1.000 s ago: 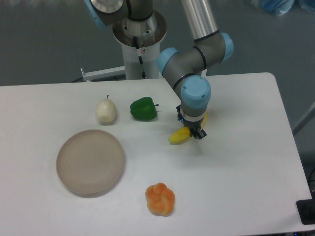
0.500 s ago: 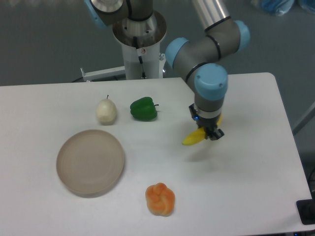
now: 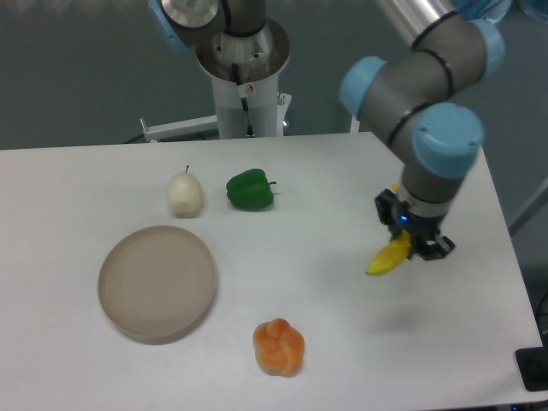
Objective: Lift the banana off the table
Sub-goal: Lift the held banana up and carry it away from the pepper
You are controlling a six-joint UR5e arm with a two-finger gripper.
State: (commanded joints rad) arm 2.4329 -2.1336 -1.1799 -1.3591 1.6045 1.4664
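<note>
Camera view from above the near edge shows the banana (image 3: 387, 257) clamped in the claw (image 3: 413, 242), its yellow lower end sticking out down and to the left while its upper end is hidden behind the claw's dark fingers (image 3: 435, 246). A faint soft shadow lies on the bench (image 3: 103, 368) below and to the near side of the fruit, and the banana appears to hang clear of the surface rather than rest on it. The claw hangs under a blue-capped wrist joint (image 3: 445, 139) of the grey arm (image 3: 409, 81), which reaches in from the top right of the picture. All this sits over the right part of the white bench, well apart from everything else. To the left, toward the far side, a green pepper (image 3: 250, 189) lies on the bench, with a pale pear-like fruit (image 3: 185, 193) just beside it further left. Nearer the camera on the left rests a round tan plate (image 3: 157, 282). An orange knotted bun (image 3: 278, 346) lies near the front edge, right of the plate. Behind the bench, at the far centre, stands the white robot base column (image 3: 244, 77).
</note>
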